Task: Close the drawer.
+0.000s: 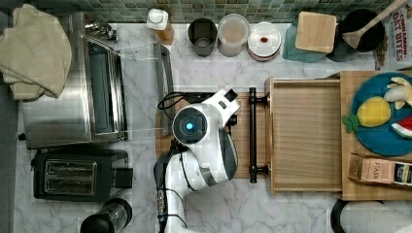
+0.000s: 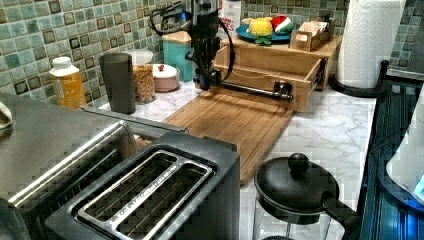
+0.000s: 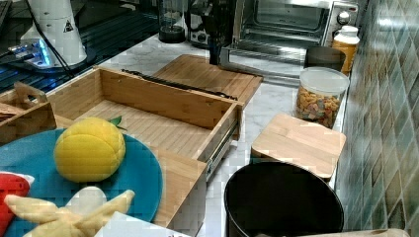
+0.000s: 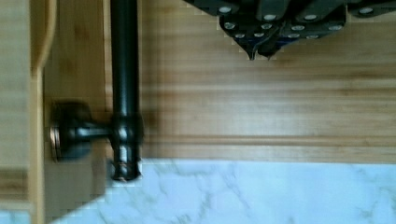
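The light-wood drawer (image 1: 306,136) stands pulled out from under a wooden shelf (image 1: 347,145), and its inside is bare (image 3: 148,123). Its long black bar handle (image 1: 252,133) runs along the front panel (image 2: 260,98). My gripper (image 4: 260,52) hangs over the bamboo cutting board (image 4: 257,107), just off one end of the handle (image 4: 123,70) and apart from it. The fingertips are pressed together with nothing between them. In the left view the gripper (image 2: 202,82) sits low by the handle's far end (image 2: 220,84). In the right view it (image 3: 214,59) is over the far part of the board (image 3: 207,74).
A toaster oven (image 1: 97,92) with its door down lies on the top view's left, with a black toaster (image 1: 77,174) below it. Jars and canisters (image 1: 233,34) line the tiled wall. A blue plate of toy fruit (image 1: 379,116) rests on the shelf. A French press (image 2: 295,185) stands beside the board.
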